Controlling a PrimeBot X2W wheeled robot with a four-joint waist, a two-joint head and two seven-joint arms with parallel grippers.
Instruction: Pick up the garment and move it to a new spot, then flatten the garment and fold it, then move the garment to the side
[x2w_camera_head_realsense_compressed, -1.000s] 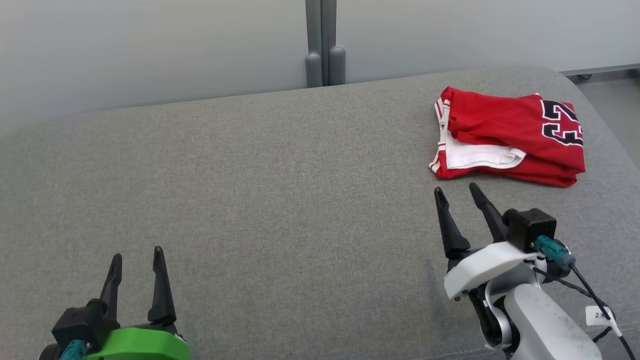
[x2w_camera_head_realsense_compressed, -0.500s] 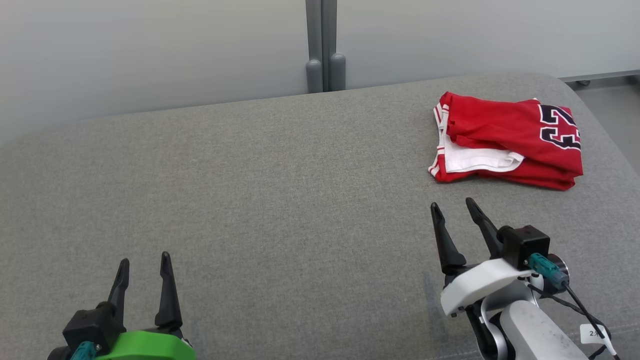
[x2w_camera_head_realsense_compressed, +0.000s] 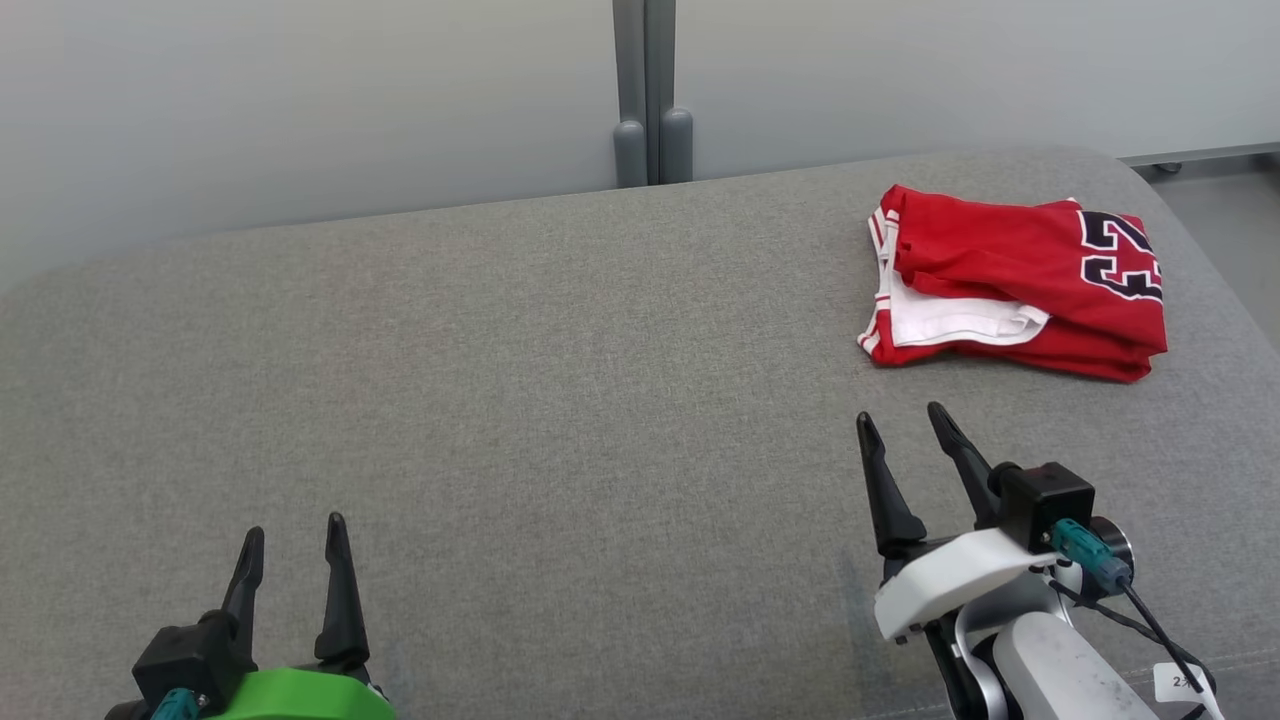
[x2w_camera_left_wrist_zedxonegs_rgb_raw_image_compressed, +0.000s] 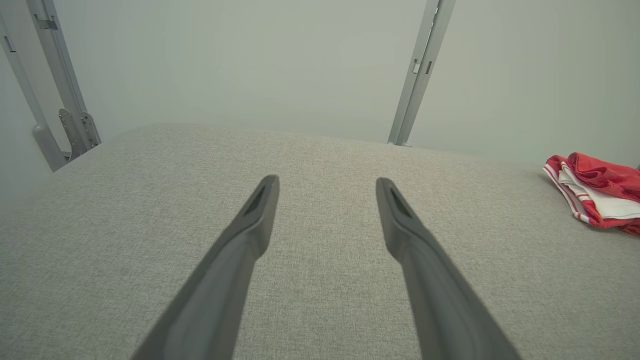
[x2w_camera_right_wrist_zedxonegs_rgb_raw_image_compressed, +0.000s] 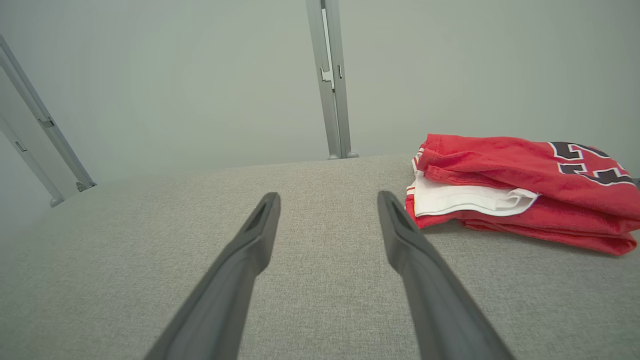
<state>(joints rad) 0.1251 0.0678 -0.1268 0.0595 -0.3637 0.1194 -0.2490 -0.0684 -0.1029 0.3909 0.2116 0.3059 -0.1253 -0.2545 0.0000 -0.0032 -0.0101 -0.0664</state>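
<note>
The garment is a red jersey with white trim and dark numerals, lying folded in a compact stack at the far right of the grey padded surface. It also shows at the right edge of the left wrist view as the garment, and right of my fingers in the right wrist view as the garment. My right gripper stands open a short way in front of the garment, apart from it, holding nothing. Open and empty too, my left gripper sits at the lower left, far from the garment.
A pale wall with a grey vertical post runs behind the surface. The surface's rounded right edge drops off to the floor just past the garment. Bare grey fabric stretches across the middle and left.
Both grippers have drawn back toward the bottom of the head view, away from the garment. The whole picture has also shifted down a little, so the camera moved. The garment lies as before.
</note>
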